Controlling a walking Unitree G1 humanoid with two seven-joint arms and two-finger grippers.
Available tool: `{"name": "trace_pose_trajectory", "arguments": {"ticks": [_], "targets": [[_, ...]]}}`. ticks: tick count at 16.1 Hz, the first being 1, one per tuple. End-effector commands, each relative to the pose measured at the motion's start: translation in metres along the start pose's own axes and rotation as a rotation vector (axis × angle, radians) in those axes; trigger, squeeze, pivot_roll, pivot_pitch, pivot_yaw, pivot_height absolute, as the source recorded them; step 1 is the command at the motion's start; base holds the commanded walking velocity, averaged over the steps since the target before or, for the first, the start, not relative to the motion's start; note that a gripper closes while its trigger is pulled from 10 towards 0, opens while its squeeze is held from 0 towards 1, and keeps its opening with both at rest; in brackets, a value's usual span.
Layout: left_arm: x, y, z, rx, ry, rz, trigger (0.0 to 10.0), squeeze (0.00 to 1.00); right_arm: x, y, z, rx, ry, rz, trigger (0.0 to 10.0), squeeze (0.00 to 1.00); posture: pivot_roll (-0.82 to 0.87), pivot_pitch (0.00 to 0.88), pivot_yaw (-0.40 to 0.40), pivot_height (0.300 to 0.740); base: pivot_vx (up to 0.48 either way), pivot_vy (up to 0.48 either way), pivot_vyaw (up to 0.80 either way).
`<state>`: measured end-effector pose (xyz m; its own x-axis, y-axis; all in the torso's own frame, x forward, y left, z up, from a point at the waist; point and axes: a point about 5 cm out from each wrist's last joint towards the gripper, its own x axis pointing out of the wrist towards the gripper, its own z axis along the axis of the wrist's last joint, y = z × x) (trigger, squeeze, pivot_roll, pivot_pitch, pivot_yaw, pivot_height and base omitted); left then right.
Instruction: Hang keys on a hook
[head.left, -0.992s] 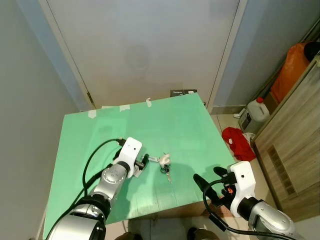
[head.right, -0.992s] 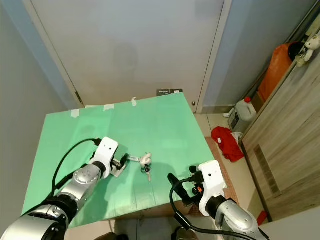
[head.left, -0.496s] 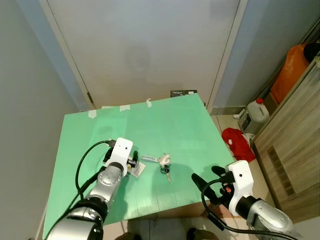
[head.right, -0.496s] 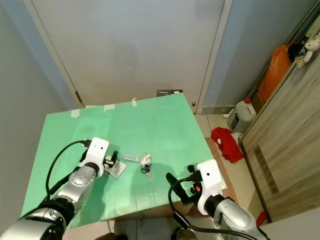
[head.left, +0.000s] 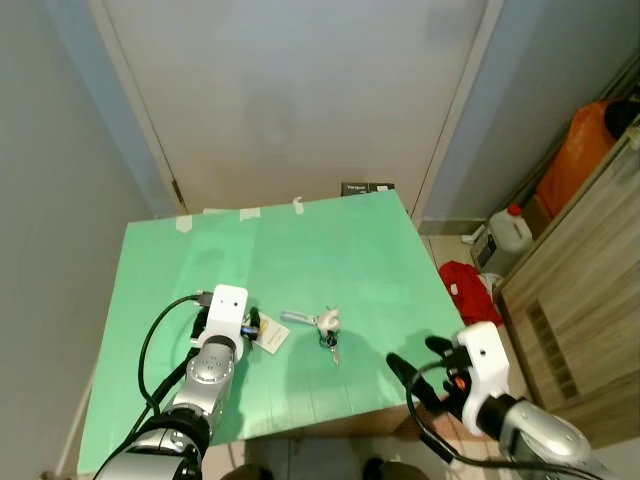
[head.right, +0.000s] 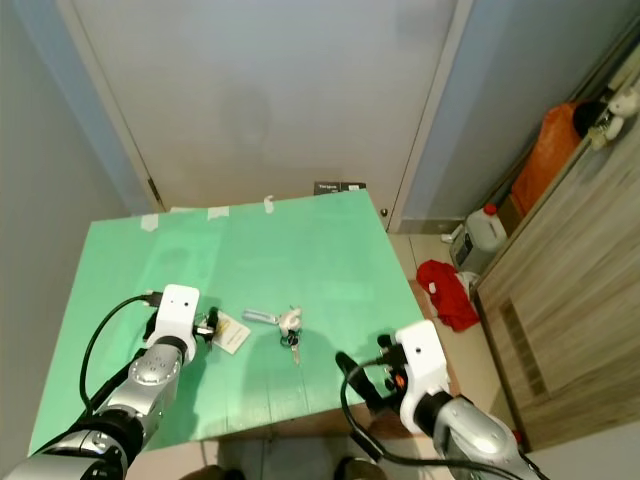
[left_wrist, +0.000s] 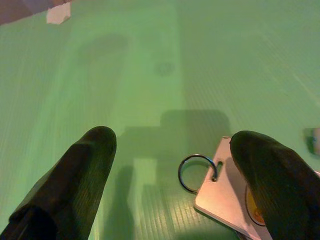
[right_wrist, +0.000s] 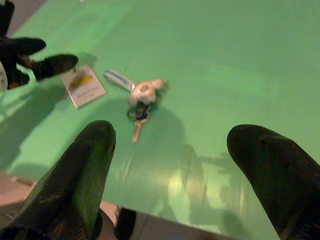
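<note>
Low over the green desk (head.left: 330, 250), toward its left front part, the left pincer (left_wrist: 175, 165) is held with its two black fingers spread wide and nothing gripped between them. Just beside one finger, a small white tag (left_wrist: 227, 192) with a metal ring (left_wrist: 196, 172) is seen lying flat on the desk; whether the finger touches it cannot be told. Slightly farther right, near the middle of the desk's front half, the keys (head.left: 328, 338) are found in a small bunch, joined to a pale figure charm (head.left: 328, 318) and a silvery fob (head.left: 298, 318). The bunch lies apart from the tag.

Past the front right corner of the desk, the right pincer (right_wrist: 172, 155) is held wide open and empty, pointed back toward the keys. A closed white door (head.left: 300, 90) is seen behind the desk. On the floor to the right, a white jug (head.left: 508, 236), a red cloth (head.left: 463, 282), an orange bag (head.left: 575, 155) and a wooden cabinet (head.left: 590, 300) are visible.
</note>
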<state>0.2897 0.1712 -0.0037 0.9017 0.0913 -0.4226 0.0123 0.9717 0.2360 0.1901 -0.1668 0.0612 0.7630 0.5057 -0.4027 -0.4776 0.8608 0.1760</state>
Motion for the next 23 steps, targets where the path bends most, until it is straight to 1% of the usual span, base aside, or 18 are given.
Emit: {"name": "trace_pose_trajectory", "arguments": {"ticks": [1,3,4,7,11,14,15,18,19,23], "targets": [[-0.002,0.001,-0.003,-0.016,0.006,0.026,10.0,0.00,-0.005,-0.002,0.002,-0.001,0.000,0.000,10.0,0.00,-0.19,0.108,-0.011,0.740,0.000,0.000,0.00],[-0.004,0.000,-0.011,-0.025,0.031,0.015,10.0,0.00,-0.005,-0.001,0.002,-0.002,0.001,0.004,10.0,0.00,-0.19,0.117,-0.015,0.740,0.000,0.000,0.00],[-0.005,-0.001,-0.012,-0.034,0.031,-0.015,10.0,0.00,-0.006,-0.001,0.004,-0.004,0.002,0.008,10.0,0.00,-0.20,0.122,-0.021,0.740,0.000,0.000,0.00],[-0.003,0.001,-0.011,-0.039,0.032,-0.036,10.0,0.00,-0.011,-0.002,0.003,-0.010,0.015,0.008,10.0,0.00,-0.21,0.132,-0.030,0.740,0.000,0.000,0.00],[-0.002,0.008,-0.012,-0.023,0.057,-0.025,10.0,0.00,-0.016,-0.003,0.001,-0.011,0.029,0.004,10.0,0.00,-0.22,0.127,-0.027,0.740,0.000,0.000,0.00],[-0.002,0.010,-0.016,-0.048,0.091,-0.041,10.0,0.00,-0.018,-0.004,0.001,-0.012,0.032,-0.001,10.0,0.00,-0.23,0.125,-0.027,0.740,0.000,0.000,0.00],[-0.003,0.009,-0.019,-0.063,0.107,-0.061,0.0,0.00,-0.019,-0.004,0.002,-0.011,0.033,-0.002,10.0,0.00,-0.23,0.126,-0.029,0.740,0.000,0.000,0.00],[-0.004,0.007,-0.024,-0.096,0.151,-0.093,0.0,0.00,-0.022,-0.005,0.002,-0.017,0.040,-0.003,10.0,0.00,-0.24,0.126,-0.041,0.740,0.000,0.000,0.00],[-0.004,0.005,-0.025,-0.095,0.163,-0.105,0.0,0.00,-0.024,-0.005,0.002,-0.019,0.044,-0.002,10.0,0.00,-0.25,0.129,-0.047,0.740,0.000,0.000,0.00],[-0.004,0.001,-0.024,-0.103,0.171,-0.135,0.0,0.00,-0.034,-0.006,0.001,-0.026,0.070,-0.005,10.0,0.00,-0.27,0.144,-0.061,0.740,0.000,0.000,0.00]]}}
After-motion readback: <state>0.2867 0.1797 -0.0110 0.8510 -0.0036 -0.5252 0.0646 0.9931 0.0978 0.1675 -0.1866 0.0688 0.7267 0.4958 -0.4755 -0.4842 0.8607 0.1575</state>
